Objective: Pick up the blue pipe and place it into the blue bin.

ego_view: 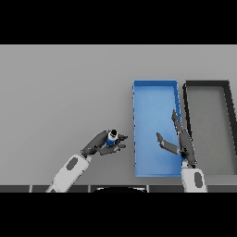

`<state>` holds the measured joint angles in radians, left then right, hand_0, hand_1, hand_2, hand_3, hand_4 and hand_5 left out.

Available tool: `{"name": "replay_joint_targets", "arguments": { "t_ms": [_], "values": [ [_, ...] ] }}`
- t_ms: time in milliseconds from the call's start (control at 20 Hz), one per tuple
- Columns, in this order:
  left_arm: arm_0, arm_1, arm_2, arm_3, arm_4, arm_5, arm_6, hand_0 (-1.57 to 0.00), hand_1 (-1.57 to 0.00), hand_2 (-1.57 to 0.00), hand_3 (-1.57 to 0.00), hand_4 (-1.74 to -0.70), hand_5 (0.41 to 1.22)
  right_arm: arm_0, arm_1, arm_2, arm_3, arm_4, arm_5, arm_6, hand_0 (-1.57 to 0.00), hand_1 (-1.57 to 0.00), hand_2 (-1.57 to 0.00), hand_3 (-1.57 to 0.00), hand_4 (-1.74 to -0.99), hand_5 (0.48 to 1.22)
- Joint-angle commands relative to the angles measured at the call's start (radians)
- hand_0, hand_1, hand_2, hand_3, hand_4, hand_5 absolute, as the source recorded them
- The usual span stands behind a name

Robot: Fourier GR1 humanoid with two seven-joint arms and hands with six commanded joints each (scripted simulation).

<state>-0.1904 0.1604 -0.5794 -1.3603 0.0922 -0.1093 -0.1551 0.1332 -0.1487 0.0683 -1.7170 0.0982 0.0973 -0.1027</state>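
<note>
A small blue pipe (111,139) with a dark end stands left of the blue bin (154,92), a long open rectangle at centre right. My left hand (98,143) reaches in from the lower left, its fingers and thumb curled round the pipe just above the table. My right hand (181,141) hovers over the bin's right rim near its front end, fingers straight and thumb spread, holding nothing.
A black bin (206,84) with a grey floor stands directly right of the blue bin, their long walls nearly touching. Bare grey table stretches to the left and behind.
</note>
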Motion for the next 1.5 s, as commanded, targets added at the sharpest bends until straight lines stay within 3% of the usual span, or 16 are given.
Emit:
{"name": "replay_joint_targets", "arguments": {
  "t_ms": [0, 150, 200, 300, 750, 1050, 1300, 1350, 1450],
  "values": [
    [-0.002, -0.007, -0.007, -0.008, -0.004, 0.006, 0.000, -1.38, -1.41, -1.42, -1.34, -1.67, 1.155, -0.005, -0.007, -0.006, -0.005, -0.006, 0.003, -0.003, 0.00, 0.00, 0.00, 0.00, -1.252, 0.619],
    [0.007, -0.002, -0.009, -0.064, 0.010, 0.004, -0.044, -1.47, -1.49, -1.50, -1.40, -1.70, 1.187, 0.016, -0.003, 0.004, -0.009, 0.009, 0.000, -0.022, 0.00, 0.00, 0.00, 0.00, -1.244, 0.623],
    [-0.017, -0.008, -0.009, -0.076, 0.007, 0.007, -0.033, -1.49, -1.50, -1.51, -1.42, -1.71, 1.194, 0.004, 0.000, 0.005, -0.003, 0.008, -0.001, -0.006, 0.00, 0.00, 0.00, 0.00, -1.248, 0.627],
    [-0.029, -0.007, -0.015, -0.132, 0.017, 0.003, -0.030, -1.52, -1.53, -1.53, -1.43, -1.71, 1.204, 0.017, -0.006, 0.000, -0.007, 0.007, 0.001, -0.030, 0.00, 0.00, 0.00, 0.00, -1.239, 0.629],
    [-0.102, -0.007, -0.034, -0.250, 0.053, -0.030, 0.124, -1.56, -1.57, -1.57, -1.44, -1.73, 1.219, 0.008, -0.012, -0.001, 0.006, 0.024, -0.004, -0.039, 0.00, 0.00, 0.00, 0.00, -1.189, 0.631],
    [-0.080, 0.003, -0.036, -0.259, 0.046, -0.037, 0.121, -1.57, -1.57, -1.57, -1.44, -1.73, 1.219, 0.058, 0.019, 0.011, -0.019, 0.018, -0.013, -0.032, 0.00, 0.00, 0.00, 0.00, -1.186, 0.629],
    [-0.084, -0.003, -0.035, -0.242, 0.031, -0.042, 0.120, -1.57, -1.57, -1.57, -1.44, -1.73, 1.220, 0.072, 0.007, -0.004, -0.042, -0.020, 0.007, -0.044, 0.00, 0.00, 0.00, 0.00, -1.191, 0.619],
    [-0.088, -0.002, -0.031, -0.236, 0.032, -0.044, 0.123, -1.57, -1.57, -1.57, -1.44, -1.73, 1.221, 0.066, -0.001, -0.007, -0.071, -0.060, 0.035, -0.050, 0.00, 0.00, 0.00, 0.00, -1.195, 0.610],
    [-0.089, -0.001, -0.028, -0.245, 0.036, -0.049, 0.127, -1.57, -1.57, -1.57, -1.44, -1.73, 1.221, 0.048, -0.031, -0.013, -0.116, -0.182, 0.123, -0.007, 0.00, 0.00, 0.00, 0.00, -1.199, 0.593]
  ]
}}
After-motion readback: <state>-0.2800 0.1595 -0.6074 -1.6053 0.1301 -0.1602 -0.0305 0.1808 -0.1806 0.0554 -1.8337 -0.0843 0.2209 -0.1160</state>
